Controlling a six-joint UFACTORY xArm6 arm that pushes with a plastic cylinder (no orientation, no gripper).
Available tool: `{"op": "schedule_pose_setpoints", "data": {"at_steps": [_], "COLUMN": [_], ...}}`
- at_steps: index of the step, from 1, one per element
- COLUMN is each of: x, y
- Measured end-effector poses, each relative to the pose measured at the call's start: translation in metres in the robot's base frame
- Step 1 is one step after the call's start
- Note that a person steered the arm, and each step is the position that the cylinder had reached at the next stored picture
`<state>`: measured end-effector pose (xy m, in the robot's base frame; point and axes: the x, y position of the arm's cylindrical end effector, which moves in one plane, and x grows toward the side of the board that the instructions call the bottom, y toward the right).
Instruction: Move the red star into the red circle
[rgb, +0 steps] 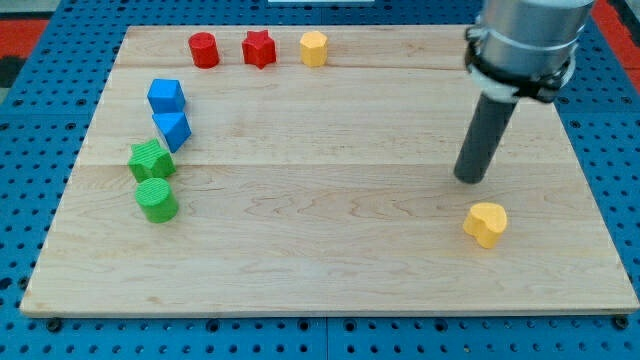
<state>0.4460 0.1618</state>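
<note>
Camera view, sole angle. Pale wooden board (330, 240) lies on a blue pegboard surface (40, 120). Small red star-shaped block (259, 48) sits near the board's top edge, at roughly eleven o'clock from the board's centre. It lies flat; no long axis can be made out, and the direction of its points is too small to tell. Red cylindrical block (204, 49) stands just beside it at nine o'clock, apart, not touching. Yellow hexagonal block (314, 48) stands just beside the star at three o'clock, also apart.

At the board's nine o'clock side: blue cube-like block (166, 96), blue wedge-like block (173, 129) directly below and touching it, green star-like ridged block (151, 159), green cylindrical block (157, 200); the two green blocks touch.

Yellow heart-shaped block (486, 223) lies at four o'clock from centre.

Dark rod carries no gripper, so nothing is grasped. My tip (470, 180) rests on the board at eleven o'clock from the yellow heart, near it but apart, and well apart from the red star.
</note>
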Motion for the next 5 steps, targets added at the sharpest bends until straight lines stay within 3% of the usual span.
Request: {"op": "schedule_pose_setpoints", "data": {"at_steps": [1,2,3,5], "x": [-0.115,-0.195,-0.240,-0.202], "y": [0.005,-0.043,-0.125,-0.170]}}
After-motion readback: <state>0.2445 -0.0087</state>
